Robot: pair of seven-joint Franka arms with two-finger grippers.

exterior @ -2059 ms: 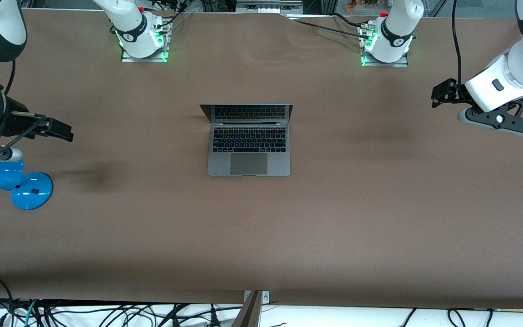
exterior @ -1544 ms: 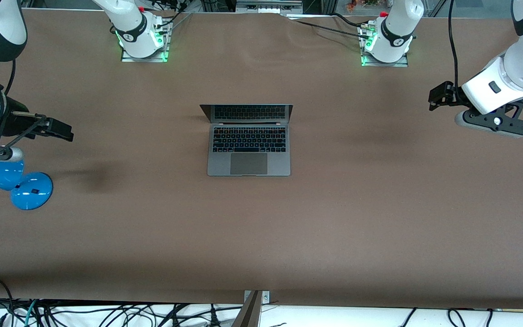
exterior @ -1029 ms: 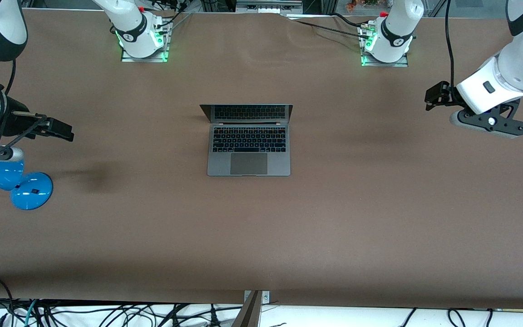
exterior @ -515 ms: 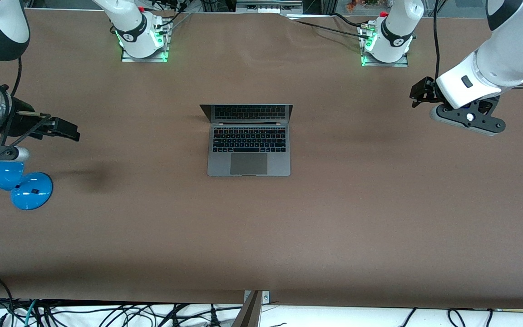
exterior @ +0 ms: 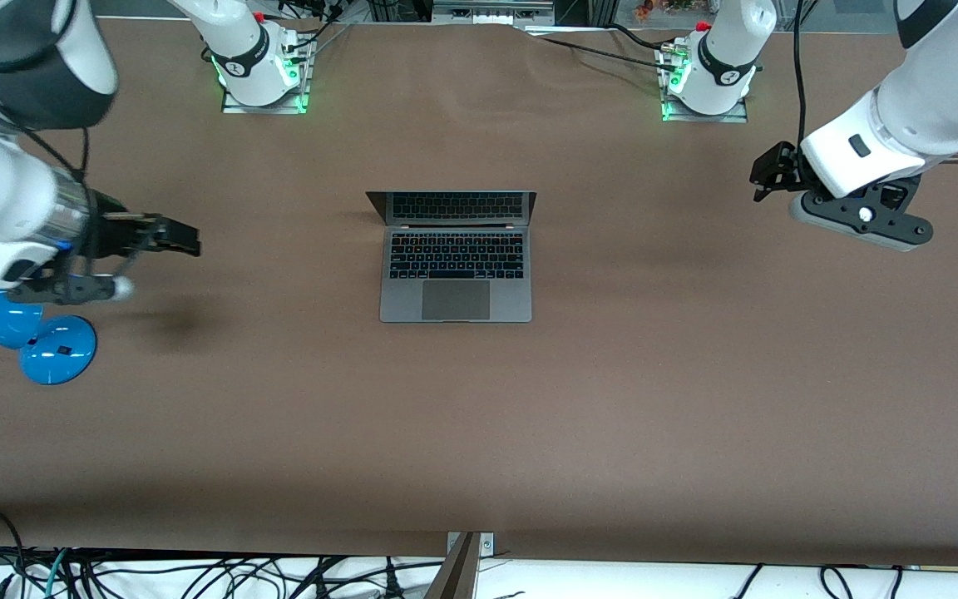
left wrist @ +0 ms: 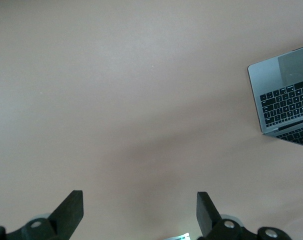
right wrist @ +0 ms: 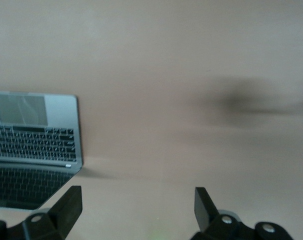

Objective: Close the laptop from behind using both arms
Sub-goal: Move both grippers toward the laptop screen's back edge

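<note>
The left tool [exterior: 770,173] hangs empty with fingers spread wide over the counter [exterior: 695,374], well apart from the laptop [exterior: 456,256], toward the left arm's end. The right tool [exterior: 180,241] is likewise wide open and empty, toward the right arm's end. The laptop sits open mid-counter. A blue lamp [exterior: 22,333] stands below the right tool.

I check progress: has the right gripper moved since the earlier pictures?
Yes. The right gripper, open, has moved toward the laptop, away from the blue lamp.

grey laptop [exterior: 456,279], blk keys, blue lamp [exterior: 26,331]
</note>
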